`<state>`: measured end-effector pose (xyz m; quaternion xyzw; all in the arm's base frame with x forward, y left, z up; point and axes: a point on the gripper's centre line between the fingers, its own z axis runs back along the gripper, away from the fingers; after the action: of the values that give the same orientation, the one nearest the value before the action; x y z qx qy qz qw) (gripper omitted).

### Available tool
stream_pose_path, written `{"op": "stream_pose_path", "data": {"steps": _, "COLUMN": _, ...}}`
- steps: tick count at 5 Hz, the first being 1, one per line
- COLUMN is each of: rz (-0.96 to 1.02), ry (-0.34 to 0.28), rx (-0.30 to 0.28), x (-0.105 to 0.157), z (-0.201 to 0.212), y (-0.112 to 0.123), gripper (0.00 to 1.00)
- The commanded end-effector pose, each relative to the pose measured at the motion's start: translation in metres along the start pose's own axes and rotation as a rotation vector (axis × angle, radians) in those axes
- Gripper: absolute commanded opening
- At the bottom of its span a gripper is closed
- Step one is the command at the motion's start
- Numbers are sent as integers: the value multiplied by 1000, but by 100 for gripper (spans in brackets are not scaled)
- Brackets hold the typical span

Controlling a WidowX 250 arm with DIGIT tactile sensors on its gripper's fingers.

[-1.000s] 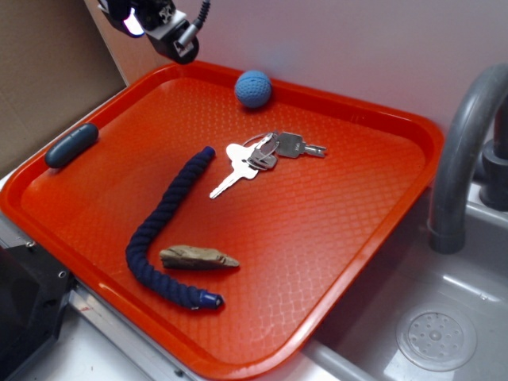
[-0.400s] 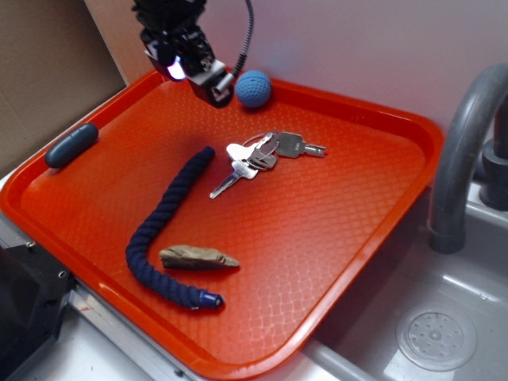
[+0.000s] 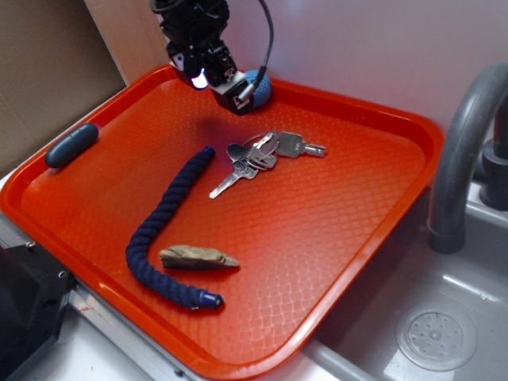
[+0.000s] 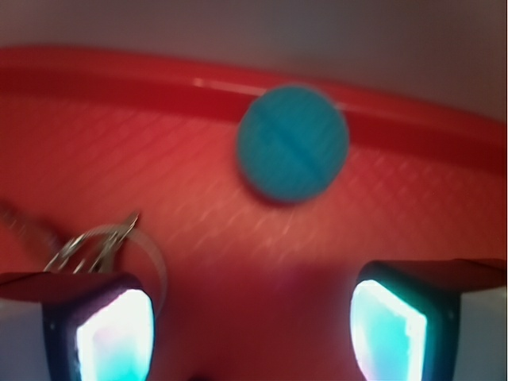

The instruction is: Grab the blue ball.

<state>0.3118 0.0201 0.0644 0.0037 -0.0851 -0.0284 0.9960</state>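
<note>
The blue ball (image 4: pixel 293 143) lies on the red tray (image 4: pixel 119 75) close to its far rim, ahead of my fingers and apart from them. In the exterior view the blue ball (image 3: pixel 260 89) is partly hidden behind my gripper (image 3: pixel 231 89), which hangs just above the tray's back edge. The wrist view shows my gripper (image 4: pixel 252 333) open, its two lit fingertips (image 4: pixel 117 337) wide apart with only bare tray between them.
A bunch of keys (image 3: pixel 260 155) lies mid-tray, its ring (image 4: pixel 103 242) by my left finger. A navy rope (image 3: pixel 167 230), a brown stone-like piece (image 3: pixel 198 257) and a grey-blue capsule (image 3: pixel 71 144) lie further front and left. A sink with a tap (image 3: pixel 468 159) is to the right.
My gripper has moved right and down along the tray's back edge, from the far left corner to right in front of the blue ball, now covering part of it.
</note>
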Motion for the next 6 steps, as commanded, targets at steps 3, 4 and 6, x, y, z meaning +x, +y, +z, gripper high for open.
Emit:
{"op": "stream_pose_path", "data": {"steps": 3, "rz": -28, "ry": -20, "rx": -37, "x": 57, "z": -37, "y": -6, "gripper": 100}}
{"op": "stream_pose_path", "data": {"steps": 4, "rz": 1, "ry": -3, "rx": -33, "x": 57, "z": -44, "y": -10, "gripper": 0}}
{"op": "stream_pose_path", "data": {"steps": 6, "rz": 16, "ry": -33, "rx": -22, "x": 45, "z": -18, "y": -3, "gripper": 0}}
